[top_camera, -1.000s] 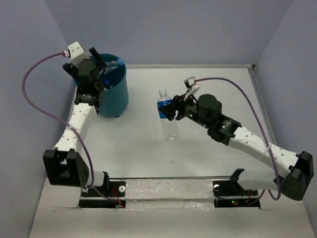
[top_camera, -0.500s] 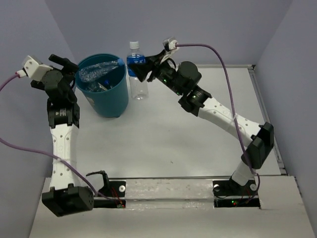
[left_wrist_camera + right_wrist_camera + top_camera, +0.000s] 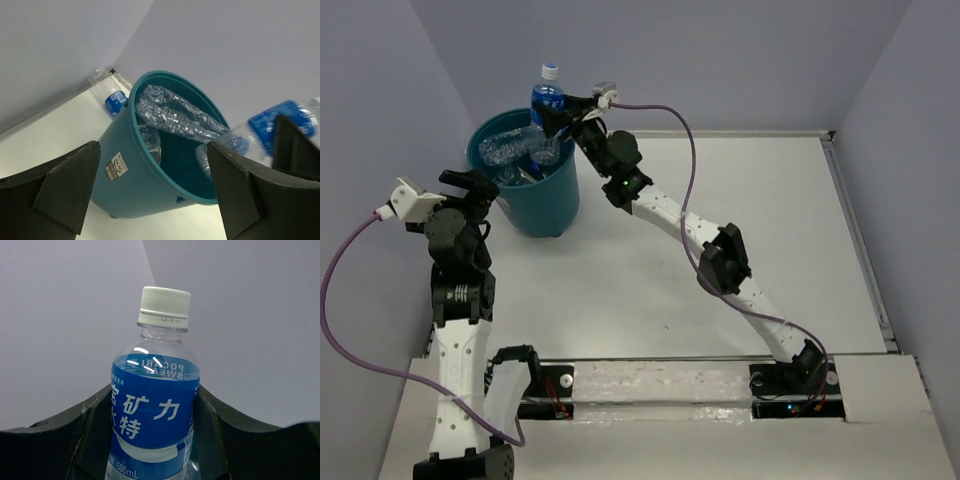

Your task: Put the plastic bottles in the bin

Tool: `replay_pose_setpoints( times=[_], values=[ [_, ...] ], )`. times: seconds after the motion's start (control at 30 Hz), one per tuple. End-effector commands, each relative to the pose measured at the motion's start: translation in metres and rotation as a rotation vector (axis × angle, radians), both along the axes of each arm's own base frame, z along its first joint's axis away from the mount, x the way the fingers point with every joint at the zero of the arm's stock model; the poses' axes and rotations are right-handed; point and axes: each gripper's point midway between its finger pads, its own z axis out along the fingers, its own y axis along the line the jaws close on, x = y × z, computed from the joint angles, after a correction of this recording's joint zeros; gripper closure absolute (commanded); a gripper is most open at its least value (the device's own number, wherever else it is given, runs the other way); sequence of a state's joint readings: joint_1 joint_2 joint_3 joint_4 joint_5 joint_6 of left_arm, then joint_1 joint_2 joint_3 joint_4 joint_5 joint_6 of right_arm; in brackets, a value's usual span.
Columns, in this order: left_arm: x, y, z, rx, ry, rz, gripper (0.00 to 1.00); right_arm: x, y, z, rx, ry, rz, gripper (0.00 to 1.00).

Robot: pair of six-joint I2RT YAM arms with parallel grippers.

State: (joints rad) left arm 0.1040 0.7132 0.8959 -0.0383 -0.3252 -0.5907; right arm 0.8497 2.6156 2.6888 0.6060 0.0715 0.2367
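Top external: right gripper (image 3: 552,118) clamped on bottle (image 3: 547,95), upright, over bin (image 3: 548,205) mouth, close to rim. Step: carry-to-drop. Next needs bottle centred over mouth, then release. Left gripper (image 3: 478,190) wide open, empty, beside bin.

Left wrist: crushed bottles (image 3: 175,112) inside bin. Stray bottle (image 3: 116,101) on table behind bin, hidden from top.

Right wrist: fingers (image 3: 90,435) flank blue label; white cap (image 3: 164,305) clear. Bin not visible.

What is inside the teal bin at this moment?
Several crumpled clear bottles lie in the bin. They and its wall hide the floor, so no exact count is possible. The right gripper holds another bottle over the rim.
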Motion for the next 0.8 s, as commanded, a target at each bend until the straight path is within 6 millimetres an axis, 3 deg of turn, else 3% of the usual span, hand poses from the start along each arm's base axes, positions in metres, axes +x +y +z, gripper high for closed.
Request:
replay_pose_setpoints(
  times=[0.0, 0.1, 0.17, 0.2, 0.23, 0.27, 0.3, 0.33, 0.37, 0.4, 0.43, 0.47, 0.5, 0.53, 0.63, 0.73, 0.77],
  values=[
    [0.01, 0.0, -0.004, 0.013, 0.025, 0.01, 0.02, -0.009, -0.001, -0.002, -0.039, -0.121, -0.084, 0.64],
    [0.015, 0.003, -0.009, 0.009, 0.037, 0.022, 0.02, 0.002, 0.026, -0.059, -0.193, -0.074, -0.075, 0.58],
    [0.012, 0.007, -0.008, 0.009, 0.036, 0.042, 0.02, -0.006, 0.023, -0.052, -0.174, -0.076, -0.05, 0.47],
    [0.009, 0.011, -0.007, 0.016, 0.04, 0.068, 0.02, -0.01, 0.025, -0.051, -0.178, -0.081, -0.025, 0.26],
    [0.007, 0.014, -0.005, 0.021, 0.038, 0.083, 0.02, -0.017, 0.025, -0.04, -0.18, -0.103, 0.0, 0.26],
    [0.003, 0.019, 0.001, 0.025, 0.032, 0.115, 0.02, -0.023, 0.027, -0.032, -0.208, -0.111, 0.026, 0.07],
    [0.002, 0.021, 0.003, 0.029, 0.031, 0.126, 0.02, -0.028, 0.026, -0.023, -0.213, -0.12, 0.038, 0.01],
    [0.001, 0.023, 0.006, 0.033, 0.027, 0.137, 0.02, -0.03, 0.026, -0.024, -0.234, -0.111, 0.047, 0.0],
    [0.0, 0.025, 0.007, 0.032, 0.026, 0.148, 0.02, -0.039, 0.017, -0.002, -0.227, -0.128, 0.052, 0.0],
    [0.0, 0.027, 0.009, 0.031, 0.022, 0.16, 0.02, -0.047, 0.016, 0.004, -0.244, -0.141, 0.078, 0.0],
    [0.001, 0.031, 0.009, 0.027, 0.016, 0.173, 0.02, -0.05, 0.017, -0.004, -0.284, -0.115, 0.095, 0.0],
    [0.002, 0.033, 0.01, 0.026, 0.013, 0.179, 0.02, -0.062, 0.007, 0.019, -0.27, -0.13, 0.114, 0.0],
    [0.003, 0.036, 0.01, 0.022, 0.014, 0.183, 0.02, -0.067, 0.003, 0.024, -0.272, -0.125, 0.124, 0.0],
    [0.007, 0.041, 0.008, 0.014, 0.033, 0.197, 0.02, -0.069, 0.002, 0.015, -0.291, -0.099, 0.136, 0.0],
    [0.02, 0.046, 0.008, 0.012, 0.065, 0.2, 0.02, -0.073, -0.016, 0.033, -0.303, -0.051, 0.097, 0.0],
    [0.037, 0.052, 0.01, 0.013, 0.109, 0.181, 0.02, -0.065, -0.03, 0.027, -0.369, 0.01, 0.019, 0.0],
    [0.042, 0.056, 0.009, -0.003, 0.116, 0.175, 0.02, -0.057, -0.033, 0.009, -0.404, 0.058, -0.018, 0.0]
  ],
)
